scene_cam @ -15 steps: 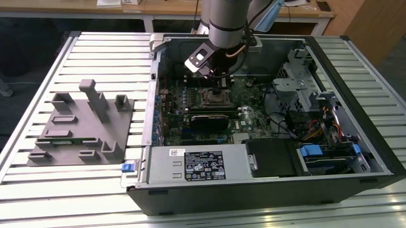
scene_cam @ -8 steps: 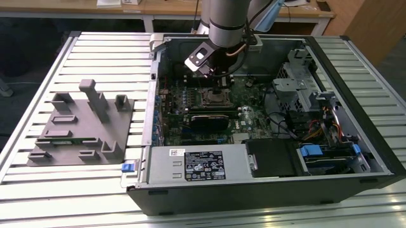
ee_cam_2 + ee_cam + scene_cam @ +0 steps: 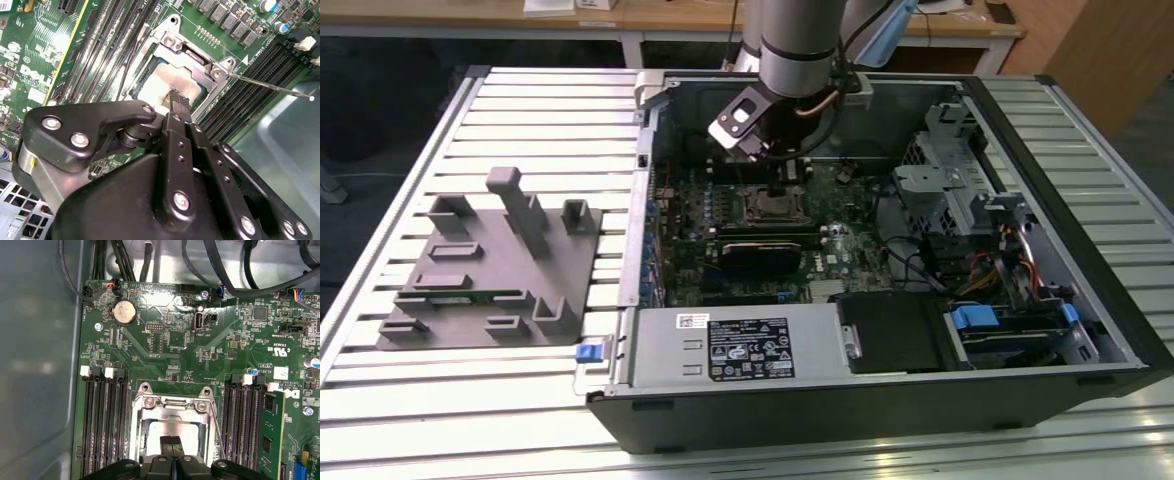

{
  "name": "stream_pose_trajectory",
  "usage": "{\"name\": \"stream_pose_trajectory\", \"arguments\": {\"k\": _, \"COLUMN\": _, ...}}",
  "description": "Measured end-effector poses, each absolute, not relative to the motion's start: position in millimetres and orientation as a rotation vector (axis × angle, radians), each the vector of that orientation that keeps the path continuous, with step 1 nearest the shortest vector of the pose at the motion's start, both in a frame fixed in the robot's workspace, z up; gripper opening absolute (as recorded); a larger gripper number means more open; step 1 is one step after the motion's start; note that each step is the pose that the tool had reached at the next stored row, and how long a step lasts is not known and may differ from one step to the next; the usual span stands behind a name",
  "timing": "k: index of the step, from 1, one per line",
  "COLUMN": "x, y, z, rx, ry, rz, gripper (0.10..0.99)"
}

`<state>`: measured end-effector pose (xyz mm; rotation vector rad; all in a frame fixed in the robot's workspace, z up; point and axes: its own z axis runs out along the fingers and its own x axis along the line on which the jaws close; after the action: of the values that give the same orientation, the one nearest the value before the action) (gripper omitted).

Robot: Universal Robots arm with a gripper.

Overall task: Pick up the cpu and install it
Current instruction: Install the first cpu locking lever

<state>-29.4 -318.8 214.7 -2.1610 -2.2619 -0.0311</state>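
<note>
Second wrist view, cpu [image 3: 161,84] flat in socket [image 3: 176,48], top up, beneath hand [image 3: 177,100]

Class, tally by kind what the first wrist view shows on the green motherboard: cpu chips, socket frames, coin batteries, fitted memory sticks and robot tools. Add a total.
Silvery square metal-topped cpu: 1
Silver metal socket frame: 1
Round silver coin battery: 1
Upright green memory stick: 1
Black robot tool: 1
Total: 5
</note>
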Motion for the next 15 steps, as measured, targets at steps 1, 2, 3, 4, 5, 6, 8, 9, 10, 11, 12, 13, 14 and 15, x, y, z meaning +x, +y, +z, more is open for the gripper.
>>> {"name": "stream_pose_trajectory", "arguments": {"k": 1, "x": -29.3, "y": -318.8, "z": 215.5, "rx": -2.161, "ry": -2.262, "rz": -0.031, "gripper": 0.118}}
{"name": "stream_pose_trajectory", "arguments": {"k": 2, "x": -29.3, "y": -318.8, "z": 216.4, "rx": -2.161, "ry": -2.262, "rz": -0.031, "gripper": 0.118}}
{"name": "stream_pose_trajectory", "arguments": {"k": 3, "x": -29.3, "y": -318.8, "z": 217.2, "rx": -2.161, "ry": -2.262, "rz": -0.031, "gripper": 0.118}}
{"name": "stream_pose_trajectory", "arguments": {"k": 4, "x": -29.3, "y": -318.8, "z": 218.0, "rx": -2.161, "ry": -2.262, "rz": -0.031, "gripper": 0.118}}
{"name": "stream_pose_trajectory", "arguments": {"k": 5, "x": -29.4, "y": -318.8, "z": 218.8, "rx": -2.161, "ry": -2.262, "rz": -0.031, "gripper": 0.118}}
{"name": "stream_pose_trajectory", "arguments": {"k": 6, "x": -29.3, "y": -318.8, "z": 219.4, "rx": -2.161, "ry": -2.262, "rz": -0.031, "gripper": 0.118}}
{"name": "stream_pose_trajectory", "arguments": {"k": 8, "x": -29.3, "y": -318.8, "z": 220.7, "rx": -2.161, "ry": -2.262, "rz": -0.031, "gripper": 0.118}}
{"name": "stream_pose_trajectory", "arguments": {"k": 9, "x": -29.3, "y": -318.8, "z": 221.4, "rx": -2.161, "ry": -2.262, "rz": -0.031, "gripper": 0.118}}
{"name": "stream_pose_trajectory", "arguments": {"k": 10, "x": -29.3, "y": -318.8, "z": 222.0, "rx": -2.161, "ry": -2.262, "rz": -0.031, "gripper": 0.118}}
{"name": "stream_pose_trajectory", "arguments": {"k": 11, "x": -29.3, "y": -318.8, "z": 222.7, "rx": -2.161, "ry": -2.262, "rz": -0.031, "gripper": 0.118}}
{"name": "stream_pose_trajectory", "arguments": {"k": 12, "x": -29.3, "y": -318.8, "z": 223.2, "rx": -2.161, "ry": -2.262, "rz": -0.031, "gripper": 0.118}}
{"name": "stream_pose_trajectory", "arguments": {"k": 13, "x": -29.3, "y": -318.8, "z": 223.5, "rx": -2.161, "ry": -2.262, "rz": -0.031, "gripper": 0.118}}
{"name": "stream_pose_trajectory", "arguments": {"k": 14, "x": -29.3, "y": -318.7, "z": 223.7, "rx": -2.161, "ry": -2.262, "rz": -0.031, "gripper": 0.118}}
{"name": "stream_pose_trajectory", "arguments": {"k": 15, "x": -29.3, "y": -318.8, "z": 224.1, "rx": -2.161, "ry": -2.262, "rz": -0.031, "gripper": 0.118}}
